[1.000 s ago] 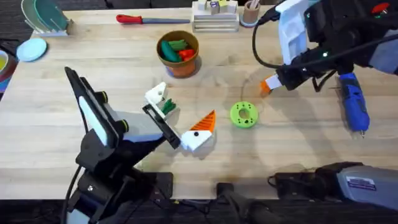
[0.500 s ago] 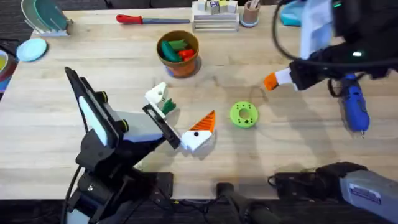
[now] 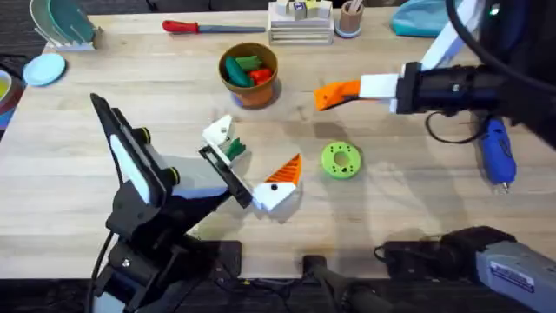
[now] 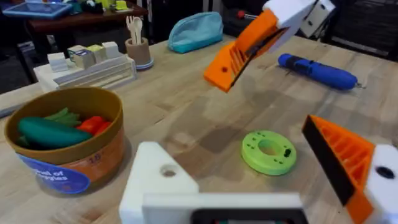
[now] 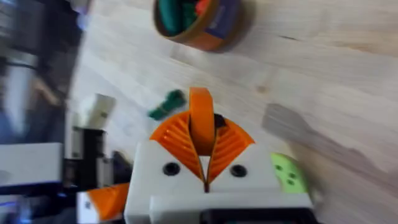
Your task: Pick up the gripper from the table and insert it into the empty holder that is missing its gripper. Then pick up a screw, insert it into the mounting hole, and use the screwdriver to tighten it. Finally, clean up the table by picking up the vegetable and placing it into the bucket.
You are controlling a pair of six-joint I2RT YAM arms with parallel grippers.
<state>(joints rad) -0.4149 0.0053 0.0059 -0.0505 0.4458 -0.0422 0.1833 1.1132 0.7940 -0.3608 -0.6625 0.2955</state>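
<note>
While the right end effector (image 3: 333,92) hangs above the surface, its white fingers with orange ribbed pads (image 5: 231,144) are pressed together on the gripper wedge (image 5: 200,111). The wedge is a narrow orange piece standing up between the pads. In the overhead view this end effector points toward the left edge. It lies to the right of the bucket (image 3: 249,74) and on the far side of the green disc (image 3: 340,161). Its arm reaches in from the right edge.

The left end effector (image 3: 254,155) rests low near the middle of the surface, fingers spread wide and gripping nothing. One finger carries an orange ribbed pad (image 3: 287,169). The other is the holder (image 3: 219,132), a plain white block with an open mounting hole (image 4: 168,170).

The vegetable (image 3: 233,149), a dark-green bundle, lies on the surface just beside the holder, between the two spread fingers.

The bucket stands toward the far edge, left of centre, with green and red toy vegetables inside. The green disc with holes lies flat near the centre, apart from the padded finger. The blue screwdriver (image 3: 497,148) lies near the right edge. A red-handled tool (image 3: 208,28) lies along the far edge.
</note>
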